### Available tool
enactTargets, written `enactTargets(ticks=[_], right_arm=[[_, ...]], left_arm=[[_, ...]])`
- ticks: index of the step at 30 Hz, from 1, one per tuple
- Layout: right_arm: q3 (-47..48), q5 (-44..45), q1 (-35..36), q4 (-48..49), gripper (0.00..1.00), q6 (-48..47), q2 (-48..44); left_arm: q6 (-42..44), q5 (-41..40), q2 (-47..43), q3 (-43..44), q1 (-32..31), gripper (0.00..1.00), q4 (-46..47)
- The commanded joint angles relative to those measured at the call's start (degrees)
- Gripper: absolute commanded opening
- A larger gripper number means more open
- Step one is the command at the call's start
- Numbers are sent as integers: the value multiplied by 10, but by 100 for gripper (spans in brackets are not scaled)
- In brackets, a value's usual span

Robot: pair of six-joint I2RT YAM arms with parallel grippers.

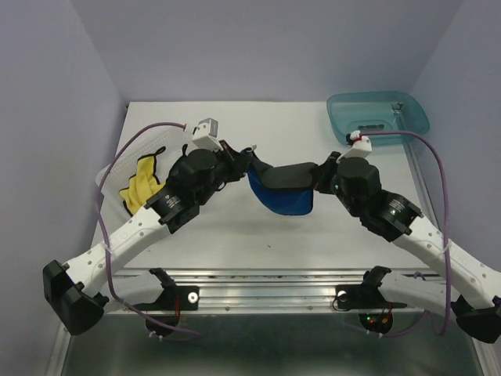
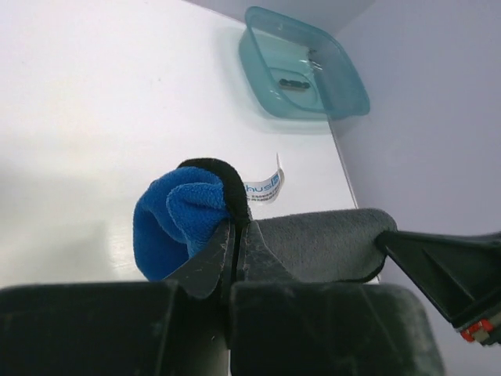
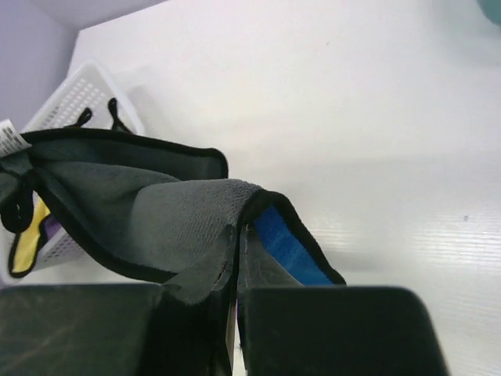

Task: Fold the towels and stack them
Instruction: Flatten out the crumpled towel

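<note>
A towel [image 1: 283,188], grey on one side and blue on the other with a black hem, hangs between both grippers above the middle of the table. My left gripper [image 1: 249,159] is shut on its left corner; in the left wrist view [image 2: 237,223] the blue side bunches left and the grey side [image 2: 321,247] stretches right, with a white label [image 2: 264,188] behind. My right gripper [image 1: 321,176] is shut on the right corner; it also shows in the right wrist view [image 3: 244,227], where the grey face [image 3: 133,219] spreads left.
A white basket [image 1: 141,176] at the table's left edge holds a yellow towel [image 1: 141,186]. A teal plastic bin [image 1: 379,116] stands at the back right corner. Purple cables loop over both arms. A metal rail runs along the near edge.
</note>
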Motion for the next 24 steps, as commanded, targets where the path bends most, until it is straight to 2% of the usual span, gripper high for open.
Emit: enactTargets(ticks=[1, 3, 4, 5, 6, 7, 9, 10, 12, 16, 17, 19, 21, 22, 23, 24], right_arm=[[51, 64, -6, 18, 1, -49, 61], [85, 48, -40, 32, 1, -67, 91], [99, 6, -62, 35, 1, -84, 123], [113, -26, -120, 46, 1, -92, 139], [143, -92, -146, 59, 1, -121, 164], [157, -107, -166, 73, 1, -133, 164], [208, -109, -180, 62, 1, -146, 198], [263, -123, -179, 44, 1, -160, 212], [296, -146, -180, 40, 1, -171, 217], [248, -153, -180, 27, 1, -157, 191], [190, -144, -180, 30, 1, -151, 180], [134, -104, -180, 21, 1, -119, 151], [46, -88, -179, 4, 1, -79, 129], [13, -88, -180, -3, 5, -64, 106], [-14, -93, -180, -10, 10, -55, 95], [-64, -104, -180, -30, 16, -33, 83]], left_arm=[[13, 0, 73, 58, 46, 0, -16], [23, 39, 127, 87, 91, 0, -17], [28, 57, 148, 126, 107, 0, -16], [36, 74, 166, 151, 131, 0, -18], [52, 99, 199, 207, 139, 0, -24], [60, 99, 215, 239, 142, 0, -29], [75, 89, 262, 309, 142, 0, -53], [88, 89, 277, 381, 142, 0, -96], [91, 89, 300, 425, 142, 0, -131], [69, 88, 260, 348, 137, 0, -90], [54, 87, 249, 282, 135, 0, -77], [40, 92, 223, 181, 122, 0, -49], [8, 81, 202, 116, 111, 0, -43], [-4, 79, 197, 82, 105, 0, -40], [-13, 73, 190, 18, 86, 6, -40], [-38, 63, 173, -12, 75, 17, -40]])
